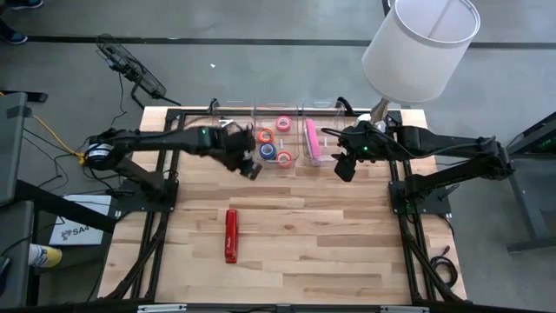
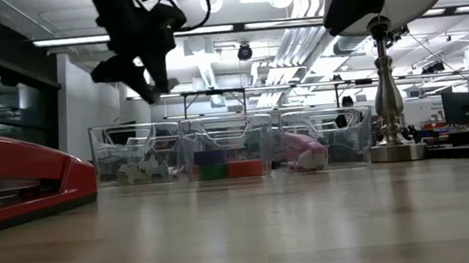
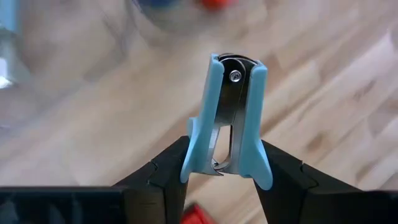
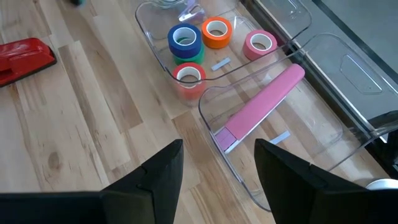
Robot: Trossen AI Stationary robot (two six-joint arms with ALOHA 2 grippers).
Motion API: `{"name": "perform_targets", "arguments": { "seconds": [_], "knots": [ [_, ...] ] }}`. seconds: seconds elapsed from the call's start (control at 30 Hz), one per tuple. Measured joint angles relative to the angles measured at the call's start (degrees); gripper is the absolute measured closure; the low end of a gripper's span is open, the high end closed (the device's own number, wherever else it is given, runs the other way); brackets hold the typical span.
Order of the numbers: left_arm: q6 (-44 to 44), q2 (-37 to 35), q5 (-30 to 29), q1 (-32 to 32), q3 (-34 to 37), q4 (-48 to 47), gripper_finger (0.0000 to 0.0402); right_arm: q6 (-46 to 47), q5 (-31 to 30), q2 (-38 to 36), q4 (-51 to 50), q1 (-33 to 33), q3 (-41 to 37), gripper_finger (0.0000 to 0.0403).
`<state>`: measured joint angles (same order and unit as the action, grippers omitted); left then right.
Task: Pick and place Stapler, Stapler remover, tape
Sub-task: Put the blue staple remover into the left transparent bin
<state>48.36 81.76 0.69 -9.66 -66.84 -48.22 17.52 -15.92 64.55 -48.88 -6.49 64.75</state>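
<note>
The left arm reaches in across the table [image 1: 287,261], its gripper [image 1: 248,163] raised off the wood near the clear bins. Its fingers [image 3: 165,180] pinch a light blue staple remover [image 3: 228,118] by the flared wings; the hinged end stands out beyond the fingertips. The middle bin [image 4: 155,46] with the tape [image 4: 185,40] lies just past those fingers. The red stapler [image 1: 231,235] lies on the table well apart from them.

The right arm stretches in from the other side, its gripper [image 1: 345,165] hanging by the end bin [image 4: 336,143]. Its fingers [image 4: 165,177] are spread and bare. A pink stapler [image 4: 258,106] lies in that bin just ahead of them
</note>
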Motion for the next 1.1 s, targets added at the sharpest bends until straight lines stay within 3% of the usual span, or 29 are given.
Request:
{"name": "perform_targets", "arguments": {
  "seconds": [0.17,0.57,1.1],
  "knots": [
    [-2.23,-0.07,-1.92,-8.1,-3.82,-2.05,0.0246,-0.01,0.0,0.0,0.0,0.01,0.0,0.0214],
    [-3.13,6.23,-2.43,-24.67,-3.82,-2.91,0.0246,-5.78,-0.79,0.0,0.35,-0.01,0.0,0.0214],
    [-3.06,15.2,-1.27,-27.09,-3.78,-2.91,0.0246,-10.1,-3.11,0.0,0.37,-0.01,0.0,0.0214]
  ]
}}
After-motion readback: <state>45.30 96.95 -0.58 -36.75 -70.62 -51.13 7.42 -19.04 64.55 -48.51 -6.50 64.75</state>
